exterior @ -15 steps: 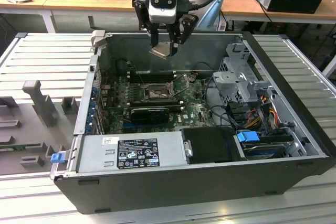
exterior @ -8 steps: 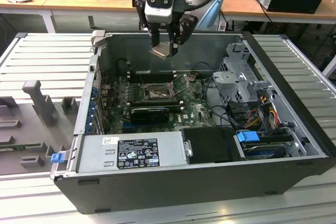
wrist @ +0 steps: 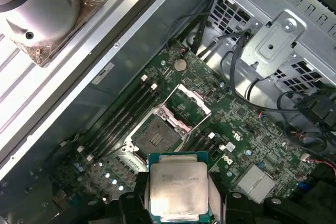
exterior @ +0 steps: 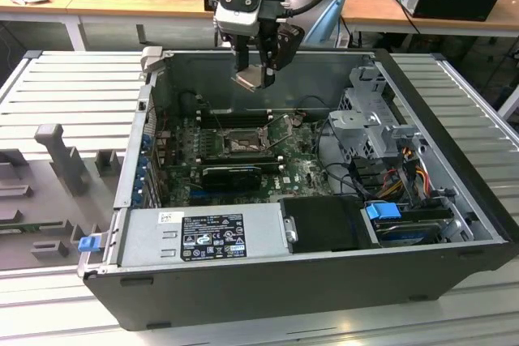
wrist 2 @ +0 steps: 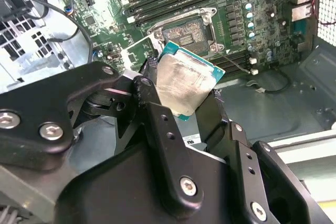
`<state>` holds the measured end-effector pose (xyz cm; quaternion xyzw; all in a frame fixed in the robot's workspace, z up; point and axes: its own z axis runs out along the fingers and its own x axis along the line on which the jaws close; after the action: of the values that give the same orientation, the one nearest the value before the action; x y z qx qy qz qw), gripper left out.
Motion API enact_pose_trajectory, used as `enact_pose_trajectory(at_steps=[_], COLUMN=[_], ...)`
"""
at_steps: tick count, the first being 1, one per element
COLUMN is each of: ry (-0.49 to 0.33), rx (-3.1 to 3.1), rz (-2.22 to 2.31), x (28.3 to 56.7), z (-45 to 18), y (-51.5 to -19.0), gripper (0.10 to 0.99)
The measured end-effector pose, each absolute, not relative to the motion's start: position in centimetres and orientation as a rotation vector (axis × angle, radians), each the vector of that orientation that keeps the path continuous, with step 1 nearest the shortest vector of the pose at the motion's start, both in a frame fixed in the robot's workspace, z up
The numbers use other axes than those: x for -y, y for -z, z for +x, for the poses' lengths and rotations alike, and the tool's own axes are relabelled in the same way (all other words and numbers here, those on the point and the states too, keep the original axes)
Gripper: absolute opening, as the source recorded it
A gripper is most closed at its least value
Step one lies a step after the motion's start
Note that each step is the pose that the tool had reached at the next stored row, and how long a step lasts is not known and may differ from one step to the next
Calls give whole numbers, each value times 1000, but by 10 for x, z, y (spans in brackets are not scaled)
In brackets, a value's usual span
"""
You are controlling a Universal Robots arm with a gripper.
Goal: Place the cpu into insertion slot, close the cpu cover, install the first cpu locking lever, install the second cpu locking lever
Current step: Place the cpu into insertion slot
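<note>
Ribbed tabletop (exterior: 73,87) under open computer case (exterior: 268,281) | claw (exterior: 256,77) clamped on cpu (exterior: 248,79), hanging well above insertion slot (exterior: 241,143) | slot bare, cpu cover (wrist: 189,100) tipped open | judged: placement under way, closing and both locking steps left

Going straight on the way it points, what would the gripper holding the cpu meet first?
Below the gripper the way looks free down to the board: its held cpu would likely land at or near the open insertion slot, though depth is unclear.
</note>
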<state>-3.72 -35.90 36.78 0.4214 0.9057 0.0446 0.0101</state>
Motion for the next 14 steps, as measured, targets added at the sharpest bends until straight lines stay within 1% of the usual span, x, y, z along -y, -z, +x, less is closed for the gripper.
enact_pose_trajectory(at_steps=[14], ry=[-136], rx=[-2696], rz=[1551], x=[359], z=[-37], y=[-368], gripper=[533])
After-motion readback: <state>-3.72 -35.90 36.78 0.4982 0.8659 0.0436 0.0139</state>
